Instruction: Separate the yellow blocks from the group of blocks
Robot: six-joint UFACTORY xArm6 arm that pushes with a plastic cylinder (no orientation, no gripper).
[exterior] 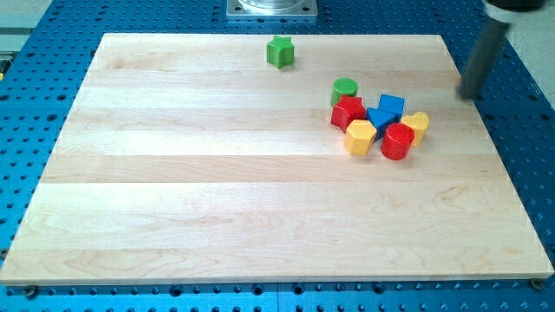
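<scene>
Approach step. The tip (471, 94), a bare rod with no hand to open or close, sits off the table (217, 191), right of the cluster. Yellow hexagon (360, 137) and yellow heart-like block (417, 124) touch red cylinder (397, 141). Next, probably wedge them outward.

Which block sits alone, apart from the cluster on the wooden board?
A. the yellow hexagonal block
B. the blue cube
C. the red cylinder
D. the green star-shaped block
D: the green star-shaped block sits alone near the view's top edge of the wooden board, while the yellow hexagonal block, red cylinder and blue cube are packed together at the view's right.
</scene>
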